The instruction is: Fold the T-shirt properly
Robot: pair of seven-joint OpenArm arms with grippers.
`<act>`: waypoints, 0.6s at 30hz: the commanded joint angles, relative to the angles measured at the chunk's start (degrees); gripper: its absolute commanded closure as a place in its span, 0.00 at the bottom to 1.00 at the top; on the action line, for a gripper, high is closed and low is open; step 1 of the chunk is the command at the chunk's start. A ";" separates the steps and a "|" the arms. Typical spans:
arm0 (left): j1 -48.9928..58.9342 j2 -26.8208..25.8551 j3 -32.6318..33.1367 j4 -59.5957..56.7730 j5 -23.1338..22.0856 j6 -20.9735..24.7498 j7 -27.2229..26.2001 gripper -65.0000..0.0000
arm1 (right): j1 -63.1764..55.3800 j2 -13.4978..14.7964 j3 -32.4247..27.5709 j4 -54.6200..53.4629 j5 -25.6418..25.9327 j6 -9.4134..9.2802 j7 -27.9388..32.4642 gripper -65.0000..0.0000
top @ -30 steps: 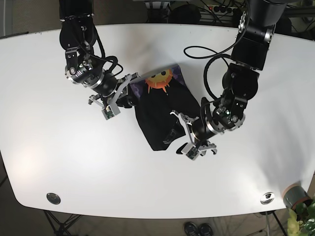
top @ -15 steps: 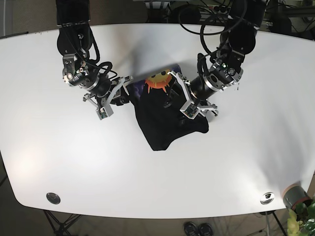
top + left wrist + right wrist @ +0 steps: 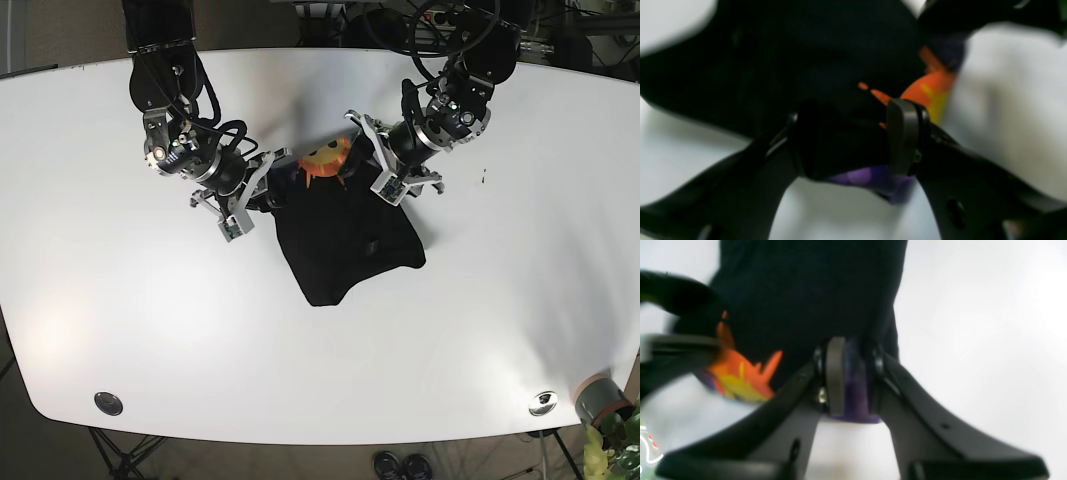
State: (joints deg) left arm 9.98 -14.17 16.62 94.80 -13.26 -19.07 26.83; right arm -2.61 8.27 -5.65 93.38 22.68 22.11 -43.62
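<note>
The black T-shirt (image 3: 345,240) lies bunched at the middle of the white table (image 3: 500,330), its orange and yellow sun print (image 3: 324,158) at the far edge. My left gripper (image 3: 366,158) is just right of the print. In the left wrist view that left gripper (image 3: 853,146) is part open over black and purple cloth (image 3: 840,50). My right gripper (image 3: 262,192) sits at the shirt's left corner. The right wrist view shows the right gripper (image 3: 853,380) shut on a purple edge of the T-shirt (image 3: 806,283), with the print (image 3: 740,376) to its left.
Both arms reach in from the far side of the table. Round metal fittings (image 3: 108,403) (image 3: 543,402) sit near the front edge. A pot with a plant (image 3: 600,398) stands off the front right corner. The other arm (image 3: 673,290) is blurred at the right wrist view's left.
My left gripper has moved empty from the near side up to the sun print. My right gripper has kept its hold at the left corner.
</note>
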 commanded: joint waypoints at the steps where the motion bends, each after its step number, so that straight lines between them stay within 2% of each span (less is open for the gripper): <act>1: -0.97 -0.20 -0.14 -3.95 -0.50 -0.23 -0.76 0.54 | 0.99 0.21 0.16 1.17 0.75 0.27 1.46 0.86; 6: -0.97 -0.38 -0.40 -2.54 -0.68 -0.40 -4.10 0.54 | 0.99 0.21 0.16 1.34 0.84 0.27 1.46 0.86; 13: 2.20 -0.20 -6.29 8.27 -0.68 -0.40 -4.19 0.54 | 0.90 0.21 0.16 2.92 1.19 0.27 1.37 0.86; 18: 3.25 -0.20 -7.70 13.02 -0.68 -0.40 -4.19 0.54 | -0.42 0.21 0.16 6.26 0.84 0.27 1.20 0.86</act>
State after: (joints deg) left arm 13.34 -14.31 9.06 106.24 -13.39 -19.31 23.51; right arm -3.22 8.27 -5.63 96.14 22.90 22.11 -43.57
